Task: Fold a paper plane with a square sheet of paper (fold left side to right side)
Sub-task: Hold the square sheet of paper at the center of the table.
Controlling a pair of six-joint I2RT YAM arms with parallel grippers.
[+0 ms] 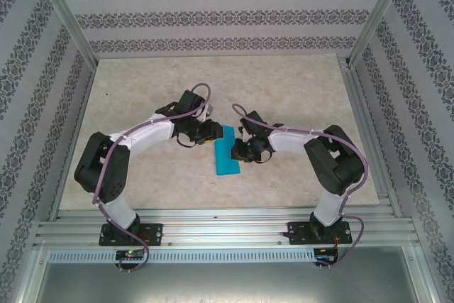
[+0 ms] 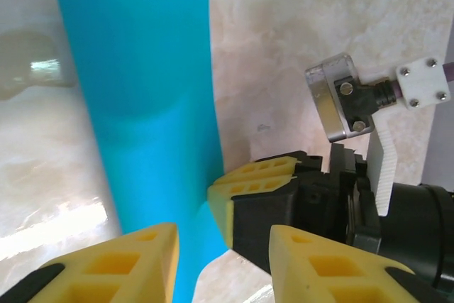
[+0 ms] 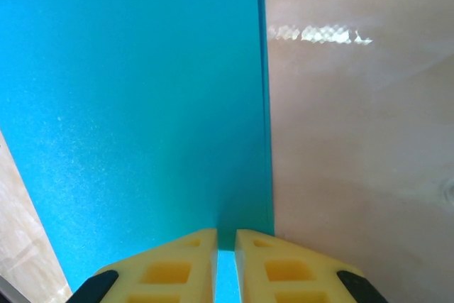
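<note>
The square sheet of paper (image 1: 228, 154) lies on the table between the arms, folded in half into a narrow cyan strip. In the left wrist view the strip (image 2: 142, 104) runs up from between the yellow fingers of my left gripper (image 2: 223, 257), which stands open over its near end. My left gripper (image 1: 211, 135) is at the strip's upper left. My right gripper (image 1: 240, 150) is shut, its tips resting on the paper's right edge. From the left wrist, the right gripper's fingertips (image 2: 220, 207) touch that edge. In the right wrist view the right gripper (image 3: 225, 235) presses on the paper (image 3: 128, 104) beside its long straight edge.
The beige marbled table (image 1: 284, 90) is walled by patterned panels and metal posts. Aluminium rails (image 1: 227, 228) run along the near edge by the arm bases. The right arm's wrist camera mount (image 2: 340, 101) sits close to my left gripper.
</note>
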